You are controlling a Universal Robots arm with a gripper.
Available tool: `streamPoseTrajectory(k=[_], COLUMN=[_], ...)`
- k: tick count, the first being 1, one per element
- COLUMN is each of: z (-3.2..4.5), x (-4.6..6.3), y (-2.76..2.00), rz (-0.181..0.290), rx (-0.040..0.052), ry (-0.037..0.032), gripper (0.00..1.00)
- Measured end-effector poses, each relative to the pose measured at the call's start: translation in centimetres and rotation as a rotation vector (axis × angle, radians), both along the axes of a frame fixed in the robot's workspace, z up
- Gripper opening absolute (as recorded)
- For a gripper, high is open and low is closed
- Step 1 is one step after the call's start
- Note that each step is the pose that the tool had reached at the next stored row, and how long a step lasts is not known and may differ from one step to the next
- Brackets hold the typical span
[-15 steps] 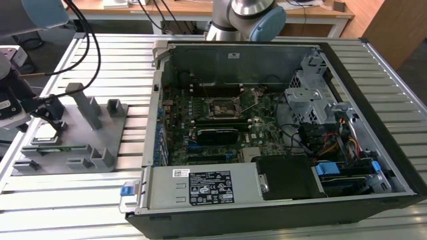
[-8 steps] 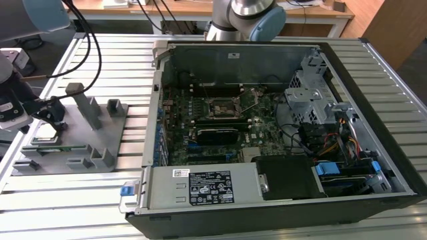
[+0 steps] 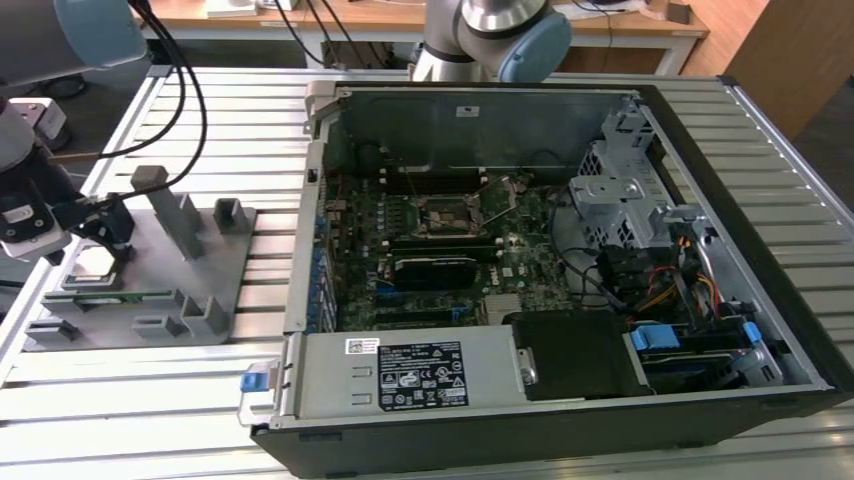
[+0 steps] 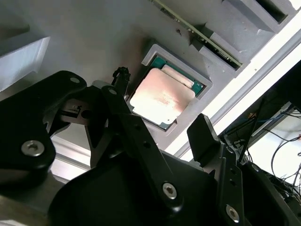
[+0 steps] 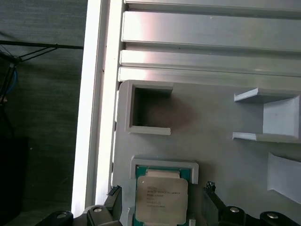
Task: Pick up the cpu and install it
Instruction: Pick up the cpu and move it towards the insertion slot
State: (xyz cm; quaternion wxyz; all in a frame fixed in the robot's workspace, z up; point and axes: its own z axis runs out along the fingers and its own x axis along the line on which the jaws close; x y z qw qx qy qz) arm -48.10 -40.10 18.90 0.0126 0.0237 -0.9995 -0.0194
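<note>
The cpu (image 4: 162, 96), a flat square chip with a shiny metal top and green rim, lies in its recess on the grey fixture plate (image 3: 200, 285). The plate is on the table at the exterior view's left. My gripper (image 4: 162, 99) hangs just above the cpu (image 5: 161, 197) and is open. One black finger (image 4: 121, 77) stands at one side of the chip, the other finger (image 4: 203, 132) at the opposite side, with a gap at each side. In the exterior view the gripper (image 3: 96, 248) is low over the cpu (image 3: 94, 266). The bare socket (image 3: 447, 215) sits in the open computer case.
The fixture plate carries upright grey posts (image 3: 174, 215), empty pockets (image 5: 150, 108) and a narrow green memory stick (image 4: 202, 35). The open computer case (image 3: 561, 260) takes up the exterior view's right, with its metal walls and drive cage (image 3: 627, 190) around the board. Black cables (image 3: 187, 90) hang over the slatted table.
</note>
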Motion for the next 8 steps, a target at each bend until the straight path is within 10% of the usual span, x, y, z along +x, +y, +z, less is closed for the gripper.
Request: streamPoseTrajectory(k=[8], z=[-0.63], x=[-0.11], y=[0.07], rz=[-0.006], rx=[0.0001], ry=[0.0000], gripper=[0.76])
